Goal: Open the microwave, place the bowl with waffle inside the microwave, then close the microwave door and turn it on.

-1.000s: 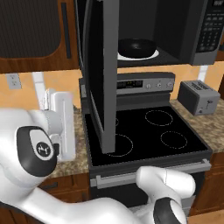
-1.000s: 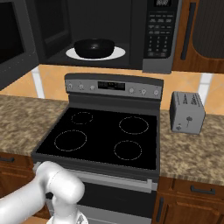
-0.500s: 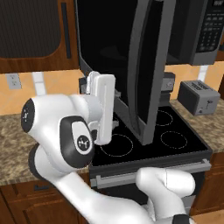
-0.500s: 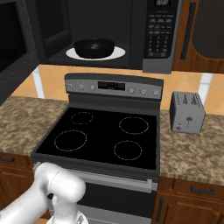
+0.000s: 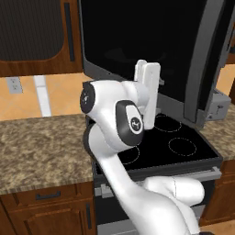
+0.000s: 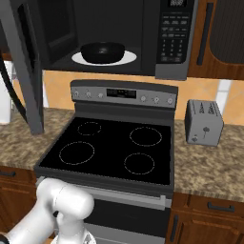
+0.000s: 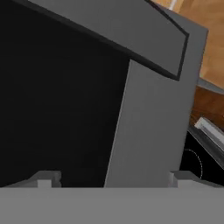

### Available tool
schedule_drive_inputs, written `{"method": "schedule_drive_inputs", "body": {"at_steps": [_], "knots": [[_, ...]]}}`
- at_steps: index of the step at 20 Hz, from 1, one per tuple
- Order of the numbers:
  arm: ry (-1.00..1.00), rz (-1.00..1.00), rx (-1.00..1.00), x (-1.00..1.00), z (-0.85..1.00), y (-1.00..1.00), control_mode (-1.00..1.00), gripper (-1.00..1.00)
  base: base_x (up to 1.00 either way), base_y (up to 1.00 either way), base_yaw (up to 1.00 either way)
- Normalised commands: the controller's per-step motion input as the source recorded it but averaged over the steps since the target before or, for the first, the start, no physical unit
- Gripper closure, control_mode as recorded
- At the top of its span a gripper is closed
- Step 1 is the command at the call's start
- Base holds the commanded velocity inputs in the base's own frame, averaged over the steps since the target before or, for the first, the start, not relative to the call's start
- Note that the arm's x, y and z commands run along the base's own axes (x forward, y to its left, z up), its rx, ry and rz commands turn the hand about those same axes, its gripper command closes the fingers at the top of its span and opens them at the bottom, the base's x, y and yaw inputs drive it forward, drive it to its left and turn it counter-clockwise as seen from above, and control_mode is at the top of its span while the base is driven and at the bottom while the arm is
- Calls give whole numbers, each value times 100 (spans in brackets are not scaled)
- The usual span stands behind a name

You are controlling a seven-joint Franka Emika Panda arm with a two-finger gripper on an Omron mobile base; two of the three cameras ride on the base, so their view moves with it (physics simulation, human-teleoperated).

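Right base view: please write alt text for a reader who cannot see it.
An open microwave above a black stove holds a black bowl on its white plate. Its door stands swung out at the left. A grey toaster sits on the counter to the right.

The microwave (image 6: 143,38) hangs above the stove (image 6: 114,147), with the bowl with waffle (image 6: 103,51) inside on the plate (image 6: 125,59). The microwave door (image 6: 24,71) swings out at the left. A toaster (image 6: 203,122) stands on the counter (image 6: 209,167) right of the stove.
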Motion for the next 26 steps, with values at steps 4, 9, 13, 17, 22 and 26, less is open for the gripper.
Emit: {"method": "schedule_drive_inputs", "body": {"at_steps": [4, 9, 13, 17, 22, 26], "knots": [[0, -4, 0, 98, 5, -100, -100, -100, 0, 0, 0], [1, 0, 1, 100, 2, -99, -100, -100, 0, 0, 0], [9, 0, 3, 100, 0, -83, -100, -100, 0, 0, 0], [10, 0, 8, 100, 0, -73, -100, -100, 0, 0, 0], [6, 3, 8, 90, 0, -32, -100, -100, 0, 0, 0], [0, 6, 5, 56, 0, -9, -100, -100, 0, 0, 0]]}}
